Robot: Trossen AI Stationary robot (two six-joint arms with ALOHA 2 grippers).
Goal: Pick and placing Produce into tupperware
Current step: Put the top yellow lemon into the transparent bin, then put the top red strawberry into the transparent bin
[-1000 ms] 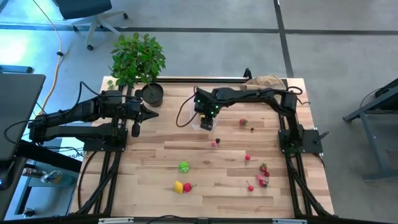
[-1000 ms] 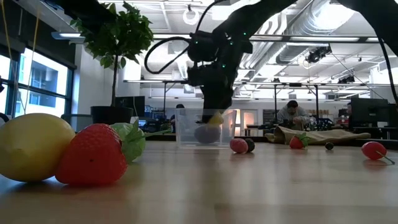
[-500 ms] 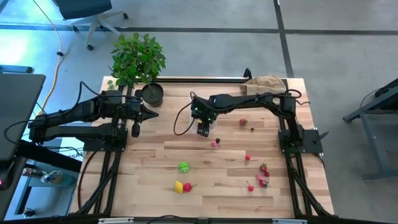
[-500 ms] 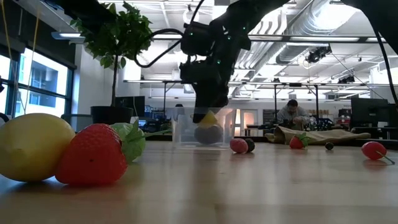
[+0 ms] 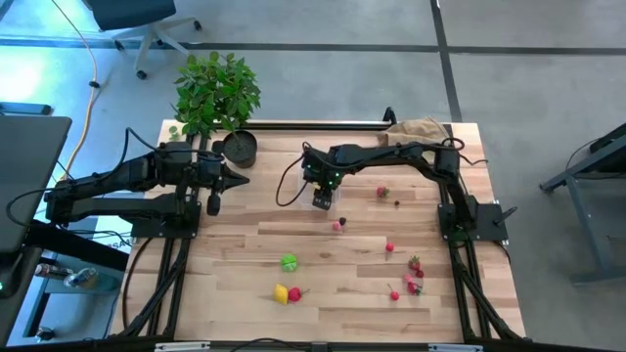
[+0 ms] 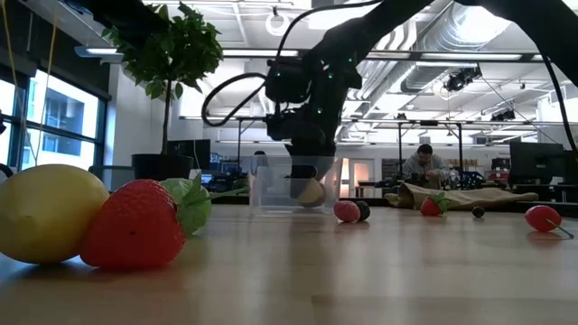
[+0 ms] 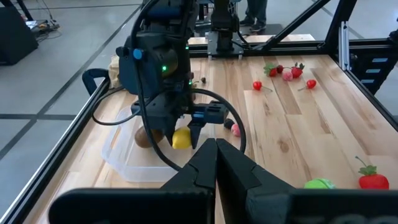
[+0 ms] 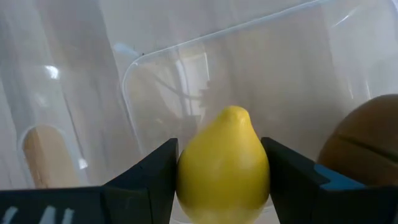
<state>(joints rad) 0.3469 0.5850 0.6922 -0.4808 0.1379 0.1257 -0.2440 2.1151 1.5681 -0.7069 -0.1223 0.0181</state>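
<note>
Partly, right fingers (image 8: 155,180) hide lemon (image 8: 224,168).

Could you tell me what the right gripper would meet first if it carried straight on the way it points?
Probably the tupperware floor: the right gripper, holding a yellow lemon, points down into the tub.

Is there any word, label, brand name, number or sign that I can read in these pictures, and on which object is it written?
None: no readable text on the tupperware, the lemon between the right gripper fingers, or the table.
</note>
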